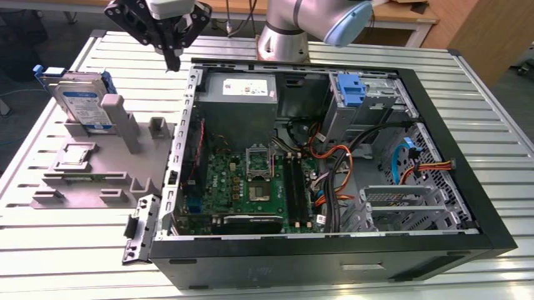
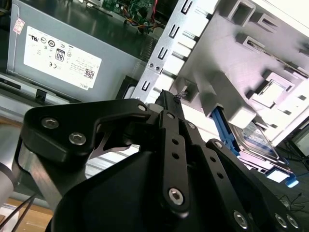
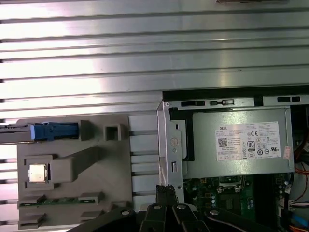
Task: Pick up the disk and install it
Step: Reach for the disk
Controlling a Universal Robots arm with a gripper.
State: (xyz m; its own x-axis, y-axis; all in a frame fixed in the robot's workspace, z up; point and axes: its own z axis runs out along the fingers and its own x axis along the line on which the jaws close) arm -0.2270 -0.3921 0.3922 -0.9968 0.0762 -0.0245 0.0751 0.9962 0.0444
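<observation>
End effector (image 1: 172, 61) hangs closed, empty — below and beside it, the disk (image 1: 84, 103) stands upright in a fixture (image 1: 92, 172), presumably for grasping.

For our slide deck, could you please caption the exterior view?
Gripper, fingers shut and empty, hovers by the open computer case; the disk stands upright in the grey fixture.

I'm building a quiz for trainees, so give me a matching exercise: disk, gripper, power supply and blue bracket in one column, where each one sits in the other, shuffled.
1 disk
2 gripper
3 power supply
4 blue bracket

A in the case's drive bay
B upright in the grey holder
C by the case's rim, holding nothing
D inside the case, white label up

Pairs: 1-B, 2-C, 3-D, 4-A
</observation>
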